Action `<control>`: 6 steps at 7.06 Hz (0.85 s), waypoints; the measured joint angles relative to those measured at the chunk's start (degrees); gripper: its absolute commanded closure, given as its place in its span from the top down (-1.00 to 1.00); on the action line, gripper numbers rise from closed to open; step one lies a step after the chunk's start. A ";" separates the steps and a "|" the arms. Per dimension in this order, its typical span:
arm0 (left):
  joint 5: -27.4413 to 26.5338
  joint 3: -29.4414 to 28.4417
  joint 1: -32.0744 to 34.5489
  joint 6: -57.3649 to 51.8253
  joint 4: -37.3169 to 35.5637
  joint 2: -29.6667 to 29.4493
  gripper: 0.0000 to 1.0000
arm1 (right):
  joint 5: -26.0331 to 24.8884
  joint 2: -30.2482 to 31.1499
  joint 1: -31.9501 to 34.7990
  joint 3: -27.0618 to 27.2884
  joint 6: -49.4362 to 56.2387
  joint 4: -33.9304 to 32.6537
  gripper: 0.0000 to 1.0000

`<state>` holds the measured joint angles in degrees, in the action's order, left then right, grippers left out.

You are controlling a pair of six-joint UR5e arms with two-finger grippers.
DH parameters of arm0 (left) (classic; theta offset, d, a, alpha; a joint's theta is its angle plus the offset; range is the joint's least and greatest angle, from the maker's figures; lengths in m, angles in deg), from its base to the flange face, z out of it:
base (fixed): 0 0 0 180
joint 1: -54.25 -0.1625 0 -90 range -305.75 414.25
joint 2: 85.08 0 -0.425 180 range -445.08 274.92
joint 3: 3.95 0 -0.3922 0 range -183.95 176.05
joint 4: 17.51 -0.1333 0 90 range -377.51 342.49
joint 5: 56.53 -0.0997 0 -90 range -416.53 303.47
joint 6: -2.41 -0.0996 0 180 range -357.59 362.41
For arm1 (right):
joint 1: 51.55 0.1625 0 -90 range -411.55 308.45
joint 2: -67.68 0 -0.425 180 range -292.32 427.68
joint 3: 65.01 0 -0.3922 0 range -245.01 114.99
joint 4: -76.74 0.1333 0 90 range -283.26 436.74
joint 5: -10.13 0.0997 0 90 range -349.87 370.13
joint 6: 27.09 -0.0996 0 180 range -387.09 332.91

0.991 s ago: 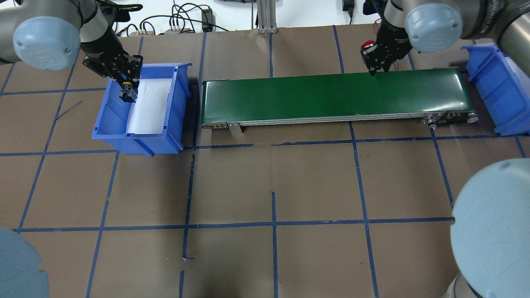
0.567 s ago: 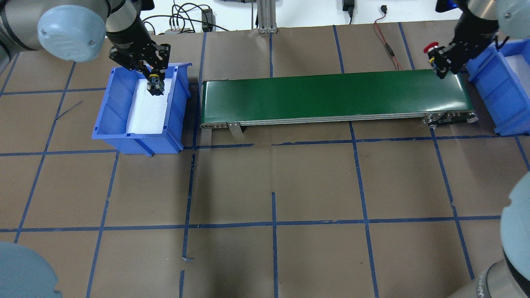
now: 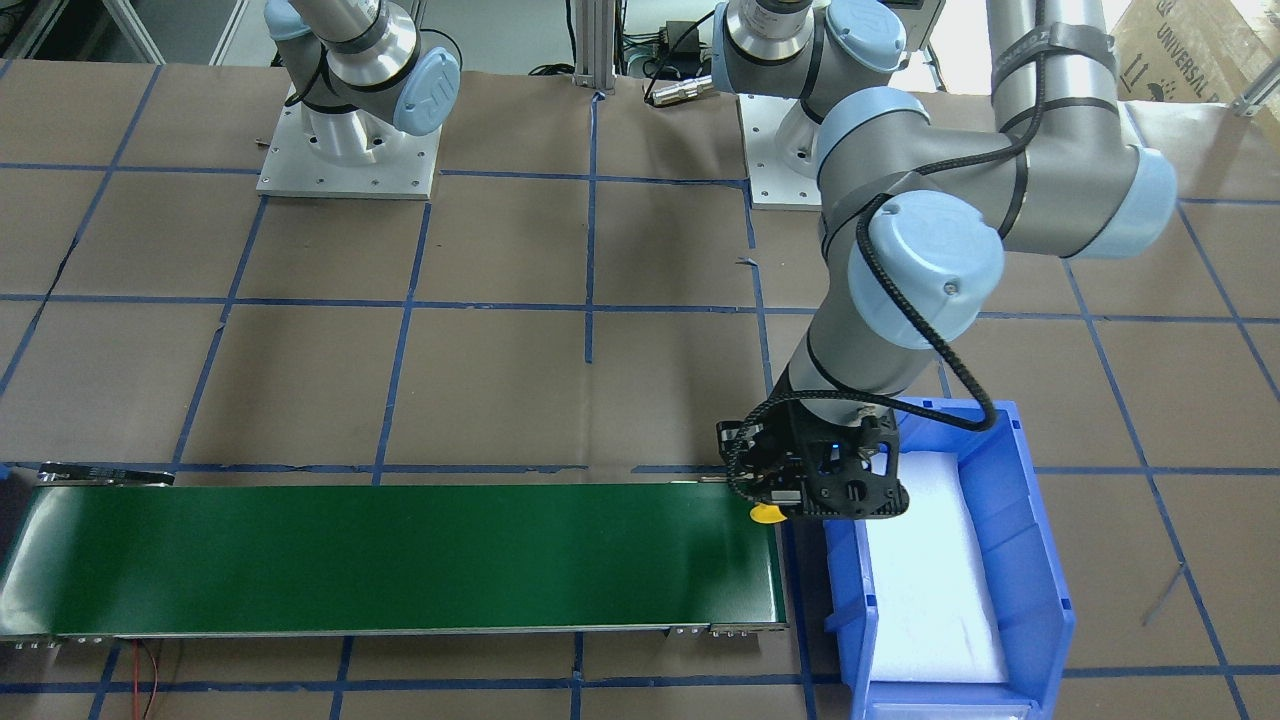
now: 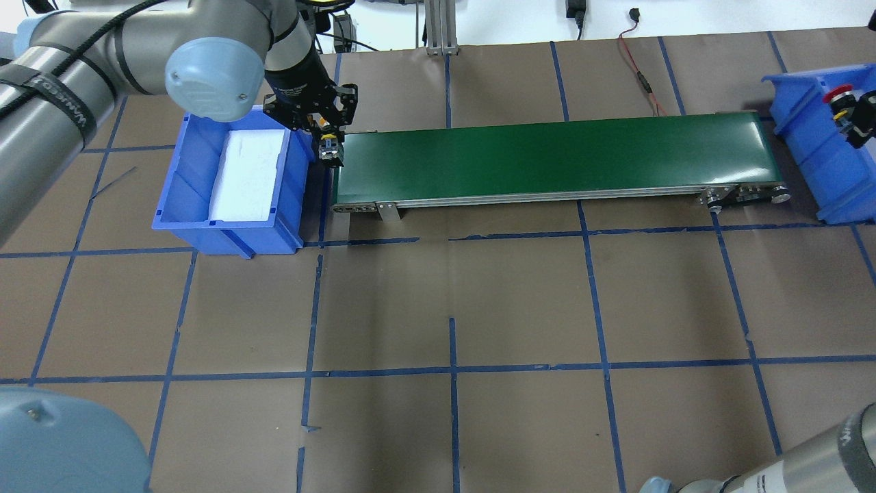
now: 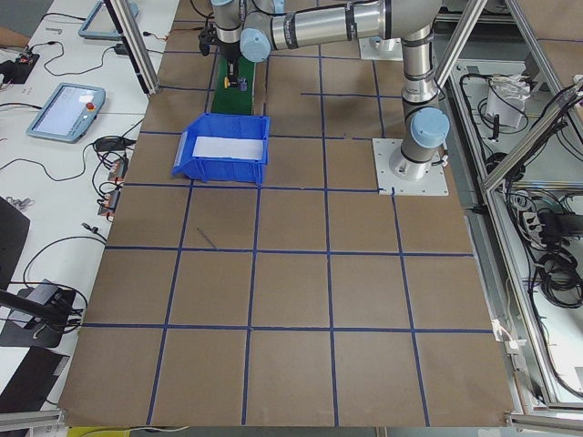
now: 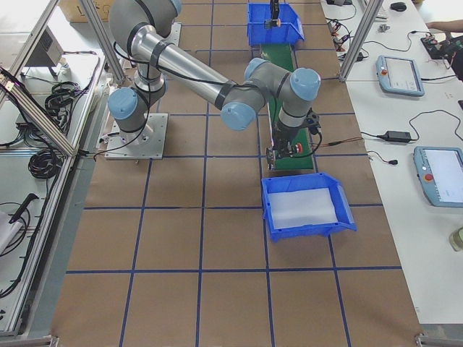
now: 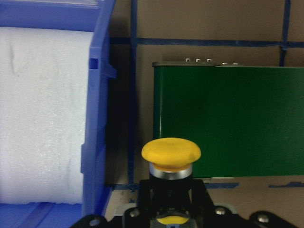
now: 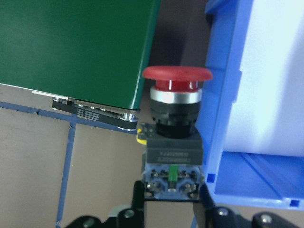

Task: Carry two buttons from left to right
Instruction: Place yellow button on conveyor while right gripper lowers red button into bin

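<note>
Table (image 4: 520,301): yellow button (image 7: 171,152) between left fingers (image 7: 144,199); red button (image 8: 175,137), right fingers (image 8: 138,197).

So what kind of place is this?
Most likely a robotics lab test cell, not a factory: arms bolted to a paper-covered table gridded in blue tape, a short green conveyor, and teach pendants with loose cables on the side benches.

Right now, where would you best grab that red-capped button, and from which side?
By the squarish block body of the red button, from above, as the right end effector does: its flat opposite sides suit two fingers; the round cap would likely slip.
</note>
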<state>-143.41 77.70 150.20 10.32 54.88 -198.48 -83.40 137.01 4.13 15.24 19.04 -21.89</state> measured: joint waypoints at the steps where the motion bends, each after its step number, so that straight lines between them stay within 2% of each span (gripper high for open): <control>1: 0.04 -0.06 1.76 1.99 -2.09 -1.73 -0.25 | -0.02 -0.56 -2.62 -0.23 0.32 0.00 -0.89; 3: 0.46 -0.26 3.67 4.39 -6.34 -4.63 -0.26 | 0.08 -3.99 -5.96 -2.51 0.79 -0.54 -0.89; 6: 1.46 -0.35 3.96 5.73 -12.59 -7.91 -0.25 | 0.39 -12.33 -6.48 -10.90 0.97 -0.84 -0.89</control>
<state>-141.95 77.35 154.16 16.05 42.29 -206.39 -83.01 124.68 -2.34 4.34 20.01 -22.73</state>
